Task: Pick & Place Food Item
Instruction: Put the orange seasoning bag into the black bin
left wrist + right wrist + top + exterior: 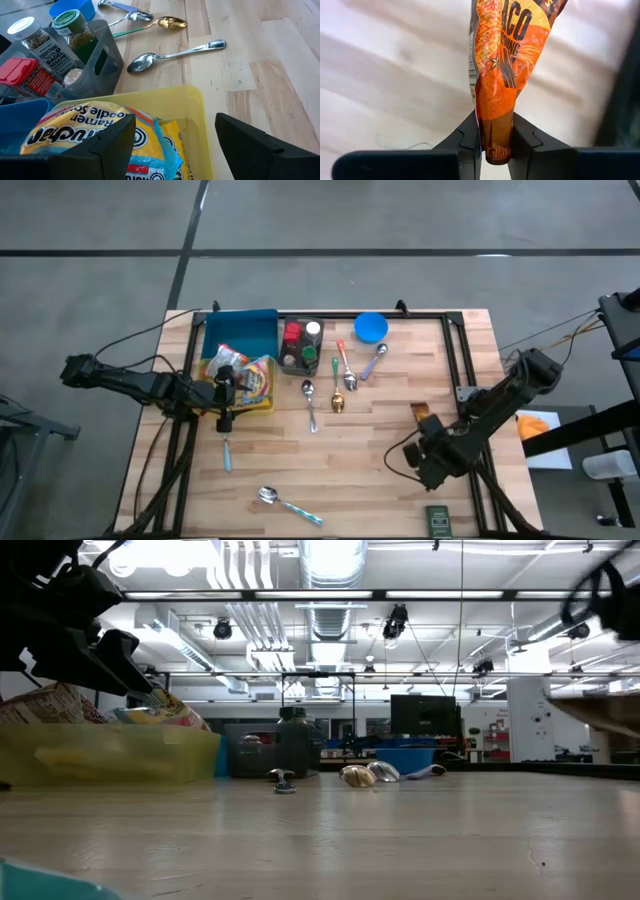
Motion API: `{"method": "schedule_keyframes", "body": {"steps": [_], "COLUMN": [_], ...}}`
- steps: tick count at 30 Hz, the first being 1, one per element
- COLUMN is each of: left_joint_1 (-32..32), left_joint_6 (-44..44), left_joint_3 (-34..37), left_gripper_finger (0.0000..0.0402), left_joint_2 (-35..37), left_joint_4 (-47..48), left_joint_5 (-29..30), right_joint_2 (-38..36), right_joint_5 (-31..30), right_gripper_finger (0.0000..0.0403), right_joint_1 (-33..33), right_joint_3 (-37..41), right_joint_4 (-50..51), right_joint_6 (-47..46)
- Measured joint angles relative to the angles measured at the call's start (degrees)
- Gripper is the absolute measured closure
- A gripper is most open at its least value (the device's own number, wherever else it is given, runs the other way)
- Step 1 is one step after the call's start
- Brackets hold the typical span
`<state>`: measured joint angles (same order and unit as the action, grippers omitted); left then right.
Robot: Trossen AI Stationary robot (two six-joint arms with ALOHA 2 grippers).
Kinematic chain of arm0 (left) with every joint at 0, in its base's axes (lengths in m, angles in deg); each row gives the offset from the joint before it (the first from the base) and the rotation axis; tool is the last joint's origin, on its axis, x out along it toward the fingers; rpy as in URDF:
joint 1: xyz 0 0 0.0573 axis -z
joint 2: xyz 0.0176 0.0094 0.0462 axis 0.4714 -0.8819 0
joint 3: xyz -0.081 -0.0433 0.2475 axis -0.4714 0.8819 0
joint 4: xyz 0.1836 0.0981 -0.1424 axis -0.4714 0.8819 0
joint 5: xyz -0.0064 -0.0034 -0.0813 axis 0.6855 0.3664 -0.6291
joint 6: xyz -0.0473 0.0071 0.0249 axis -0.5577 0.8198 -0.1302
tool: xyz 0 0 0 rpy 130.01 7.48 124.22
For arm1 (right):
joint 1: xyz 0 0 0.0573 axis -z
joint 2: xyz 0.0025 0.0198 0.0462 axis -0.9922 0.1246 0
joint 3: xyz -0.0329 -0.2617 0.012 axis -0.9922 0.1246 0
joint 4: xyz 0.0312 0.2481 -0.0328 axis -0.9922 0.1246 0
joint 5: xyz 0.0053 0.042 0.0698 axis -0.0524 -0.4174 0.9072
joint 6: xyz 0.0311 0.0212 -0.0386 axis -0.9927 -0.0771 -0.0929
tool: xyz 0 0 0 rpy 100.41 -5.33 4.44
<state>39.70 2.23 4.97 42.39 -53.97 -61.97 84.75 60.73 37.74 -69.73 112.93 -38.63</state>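
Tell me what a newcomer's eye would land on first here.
The right gripper, at the table's right side, is shut on an orange taco seasoning packet. At the left, the open left gripper hovers over a yellow plastic bin holding a yellow ramen noodle pack, with metal spoons scattered mid-table.

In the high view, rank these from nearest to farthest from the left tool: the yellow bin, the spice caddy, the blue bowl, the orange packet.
From the left tool:
1. Yellow bin, directly beneath it.
2. Spice caddy, toward the table's middle rear.
3. Blue bowl, farther along the rear.
4. Orange packet, across the table, pinched in the right tool.
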Motion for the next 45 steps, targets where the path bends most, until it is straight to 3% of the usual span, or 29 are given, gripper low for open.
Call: {"method": "schedule_keyframes", "body": {"steps": [8,14,17,25,30,45], "left_joint_1": [0.0,-0.01,0.0,0.0,-0.01,0.0], "left_joint_6": [0.0,0.04,0.14,0.15,0.15,-0.02], "left_joint_3": [0.01,0.01,0.01,-0.01,0.01,0.01], "left_gripper_finger": [0.013,0.013,0.013,0.013,0.013,0.013], "left_joint_2": [0.0,0.0,0.0,0.0,0.0,0.0], "left_joint_4": [0.02,0.02,0.02,0.02,0.02,0.02], "left_joint_5": [-0.02,-0.01,-0.02,-0.02,0.0,-0.02], "right_joint_2": [-5.57,-7.24,-7.93,-8.56,-8.54,-6.03], "right_joint_5": [-23.43,-39.99,-44.8,-44.81,-44.02,-28.03], "right_gripper_finger": [0.035,0.035,0.035,0.035,0.035,0.035], "right_joint_1": [0.0,0.43,2.0,9.79,15.23,32.38], "right_joint_3": [0.0,0.0,0.02,0.24,0.24,1.29], "right_joint_4": [-0.57,-4.83,-7.76,-18.29,-28.64,-61.3], "right_joint_6": [2.54,11.95,16.57,32.85,47.58,84.91]}}
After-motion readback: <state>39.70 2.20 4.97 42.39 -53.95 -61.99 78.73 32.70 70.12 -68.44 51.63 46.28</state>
